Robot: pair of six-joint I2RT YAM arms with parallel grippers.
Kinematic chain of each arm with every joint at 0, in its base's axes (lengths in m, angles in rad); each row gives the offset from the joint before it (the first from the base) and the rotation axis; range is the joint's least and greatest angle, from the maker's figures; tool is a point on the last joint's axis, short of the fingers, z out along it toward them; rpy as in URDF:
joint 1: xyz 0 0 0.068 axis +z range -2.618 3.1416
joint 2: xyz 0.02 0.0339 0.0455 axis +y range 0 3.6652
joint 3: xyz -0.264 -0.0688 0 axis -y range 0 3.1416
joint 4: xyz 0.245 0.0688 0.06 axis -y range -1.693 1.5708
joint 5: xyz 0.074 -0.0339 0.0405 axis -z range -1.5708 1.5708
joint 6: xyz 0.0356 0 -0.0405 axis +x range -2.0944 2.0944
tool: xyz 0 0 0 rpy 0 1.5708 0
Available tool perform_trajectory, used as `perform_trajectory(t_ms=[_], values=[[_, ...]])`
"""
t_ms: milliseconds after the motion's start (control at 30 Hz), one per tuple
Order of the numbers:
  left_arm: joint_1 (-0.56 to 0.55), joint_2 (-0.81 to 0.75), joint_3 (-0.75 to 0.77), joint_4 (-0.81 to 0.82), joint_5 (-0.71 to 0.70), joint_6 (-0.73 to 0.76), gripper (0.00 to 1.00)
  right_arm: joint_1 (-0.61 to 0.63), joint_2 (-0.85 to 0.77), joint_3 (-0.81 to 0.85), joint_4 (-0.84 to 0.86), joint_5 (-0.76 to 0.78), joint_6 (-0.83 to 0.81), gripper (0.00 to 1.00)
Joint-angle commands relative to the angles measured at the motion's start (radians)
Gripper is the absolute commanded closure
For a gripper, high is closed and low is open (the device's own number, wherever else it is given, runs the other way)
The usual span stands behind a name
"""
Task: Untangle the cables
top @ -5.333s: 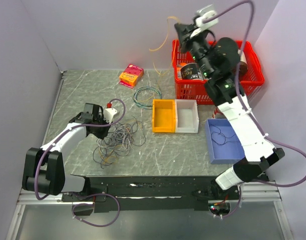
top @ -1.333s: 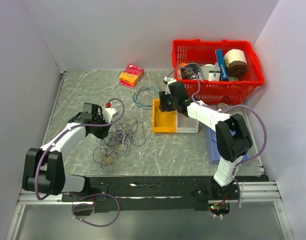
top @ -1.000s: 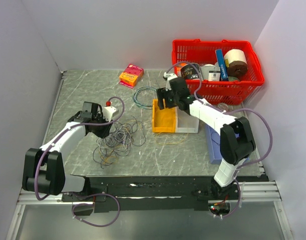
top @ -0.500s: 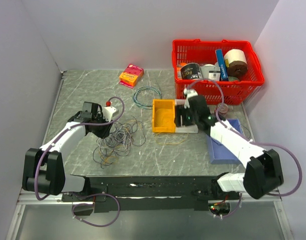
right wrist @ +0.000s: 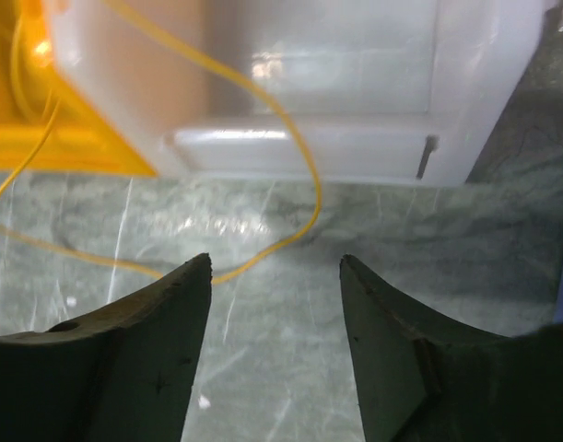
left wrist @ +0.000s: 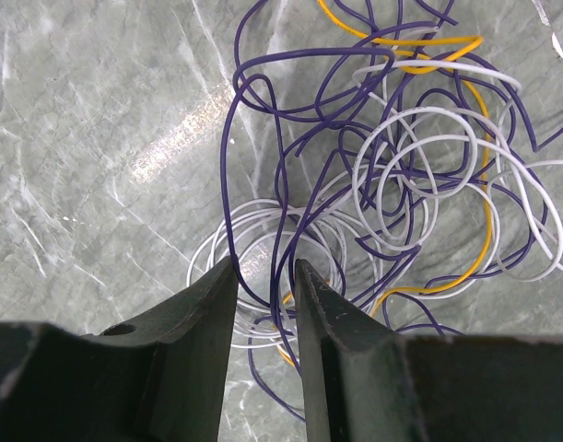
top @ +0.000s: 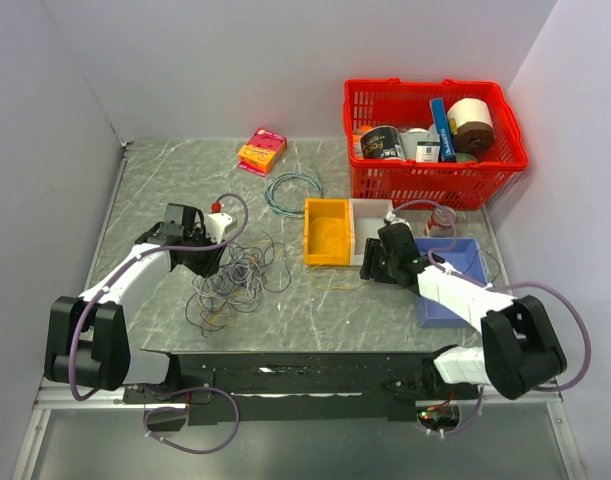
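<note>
Tangled bunch of thin yellow, white and purple wire cables (top: 230,280) lies on grey marbled worktop (top: 165,180) under left jaws, which are narrowly spread astride several purple strands (left wrist: 224,166), not clamping. Light, limp, snag-prone; probably best pinched at one outer loop. Right jaws spread wide and empty, loose yellow strand (right wrist: 316,189) just ahead. Earlier the right arm was high over red plastic basket (top: 437,195); now low.

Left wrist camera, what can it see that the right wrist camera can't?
Only the left wrist view shows the tangled bunch of cables, purple, white and orange-yellow. Purple strands run through the left gripper, whose jaws stand slightly apart. Only the right wrist view shows the white bin, the orange bin and one loose yellow cable looping on the table ahead of the wide-open, empty right gripper. Both show the grey marbled table under a dark gripper.
</note>
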Motion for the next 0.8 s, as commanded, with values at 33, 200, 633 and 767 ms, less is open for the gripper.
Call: perform_trajectory(t_ms=[33, 200, 633, 767], values=[[0.004, -0.013, 0.008, 0.014, 0.019, 0.003, 0.62, -0.011, 0.084, 0.021, 0.134, 0.050, 0.071, 0.38], [0.004, -0.012, 0.008, 0.017, 0.019, 0.002, 0.62, -0.013, 0.140, 0.026, 0.154, 0.078, 0.086, 0.43], [0.004, -0.013, 0.014, 0.012, 0.020, 0.005, 0.62, -0.019, 0.062, -0.003, 0.152, 0.084, 0.014, 1.00], [0.004, -0.016, 0.016, 0.009, 0.022, 0.003, 0.62, 0.007, -0.017, -0.006, 0.190, 0.042, -0.066, 1.00]])
